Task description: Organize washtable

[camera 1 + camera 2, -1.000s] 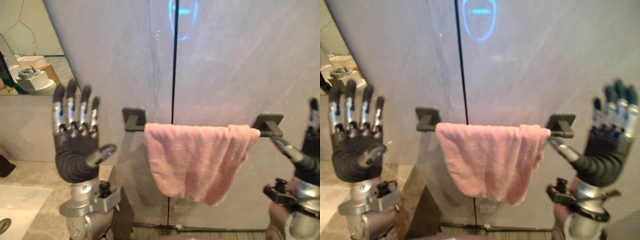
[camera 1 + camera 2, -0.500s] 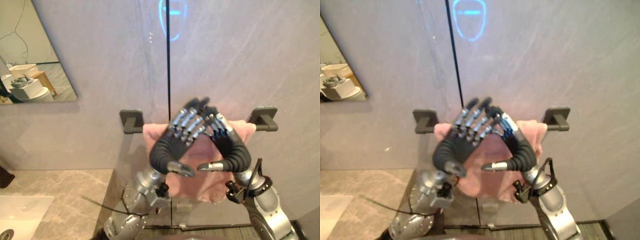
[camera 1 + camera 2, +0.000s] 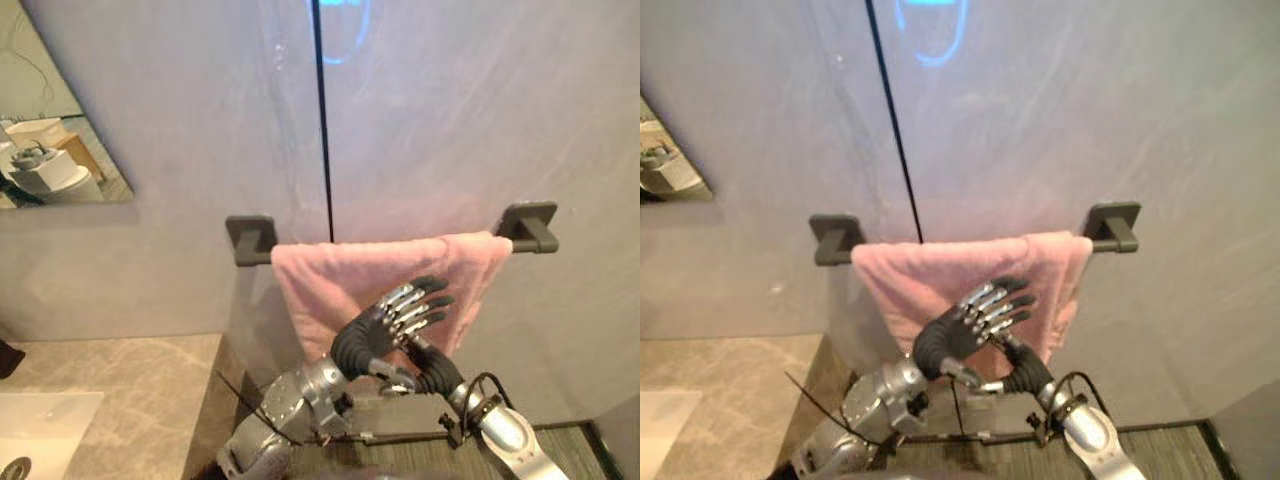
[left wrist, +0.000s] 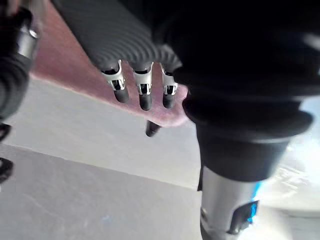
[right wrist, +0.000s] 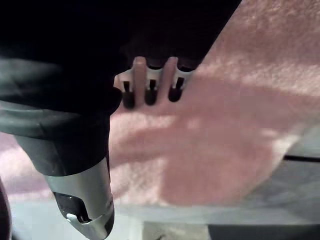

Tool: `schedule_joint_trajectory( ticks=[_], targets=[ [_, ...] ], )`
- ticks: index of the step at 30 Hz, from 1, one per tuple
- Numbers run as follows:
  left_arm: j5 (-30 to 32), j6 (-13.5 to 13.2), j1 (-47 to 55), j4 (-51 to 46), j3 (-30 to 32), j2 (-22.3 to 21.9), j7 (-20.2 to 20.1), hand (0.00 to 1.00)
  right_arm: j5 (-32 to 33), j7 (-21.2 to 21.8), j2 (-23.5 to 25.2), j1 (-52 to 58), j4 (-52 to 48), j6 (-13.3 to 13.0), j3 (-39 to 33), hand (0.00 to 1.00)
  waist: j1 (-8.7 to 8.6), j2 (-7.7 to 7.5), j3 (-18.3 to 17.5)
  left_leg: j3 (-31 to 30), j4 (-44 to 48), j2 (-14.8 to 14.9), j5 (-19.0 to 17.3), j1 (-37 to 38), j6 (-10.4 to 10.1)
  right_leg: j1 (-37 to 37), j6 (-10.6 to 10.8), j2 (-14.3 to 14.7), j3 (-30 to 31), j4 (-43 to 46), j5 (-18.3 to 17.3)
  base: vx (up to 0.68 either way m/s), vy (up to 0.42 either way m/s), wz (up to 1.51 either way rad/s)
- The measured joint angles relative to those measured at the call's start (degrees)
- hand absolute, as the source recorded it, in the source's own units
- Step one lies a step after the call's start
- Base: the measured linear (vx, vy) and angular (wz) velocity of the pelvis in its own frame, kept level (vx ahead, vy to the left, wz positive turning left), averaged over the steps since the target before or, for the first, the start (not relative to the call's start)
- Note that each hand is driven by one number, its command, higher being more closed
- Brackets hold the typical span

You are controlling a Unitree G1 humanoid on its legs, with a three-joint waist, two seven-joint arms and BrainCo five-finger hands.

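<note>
Head cameras, both eyes: the robot's left hand (image 3: 385, 325) was open with its fingers straight, in front of the lower half of a pink towel (image 3: 330, 285). The towel was draped over a dark wall rail (image 3: 528, 228) above both hands. The right hand (image 3: 432, 368) sat just beneath and behind the left, the two overlapping, with its fingers hidden there by the left hand. A stone bench (image 3: 130, 390) with a white sink (image 3: 40, 420) lay well off on the left hand's outer side, below a mirror (image 3: 50, 150).

Left wrist view: that hand's fingers (image 4: 144, 95) were uncurled, with the towel just past their tips; contact could not be told.

Right wrist view: the right hand's fingers (image 5: 150, 92) were likewise extended and held nothing, with the towel hanging just beyond them.
</note>
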Motion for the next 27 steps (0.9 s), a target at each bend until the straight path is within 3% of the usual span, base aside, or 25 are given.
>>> schedule_joint_trajectory(
  ticks=[15, 27],
  targets=[
    [7.5, 0.5, 5.7, 8.1, 11.9, -1.9, 1.5, 0.00, -9.4, -4.6, 9.4, -1.6, 2.7, 0.0, -7.0, 0.00, 0.09, -1.65, 1.8, -1.4, -0.3, -0.3, 0.0, -1.2, 0.0, -0.1, -0.1, 0.0, -1.2, -1.0, -0.1, 0.00, -0.007, 0.04],
    [9.4, 0.5, 13.8, 9.2, 24.3, -6.4, 2.9, 0.00, -10.8, -7.6, 17.7, 3.8, -3.3, 0.0, -20.9, 0.00, 0.22, -2.12, 2.1, -1.0, -0.4, 0.2, 0.0, -1.0, 0.0, 0.1, -0.1, -0.1, -0.9, -0.6, -0.1, -0.03, -0.009, -0.01]
  ],
)
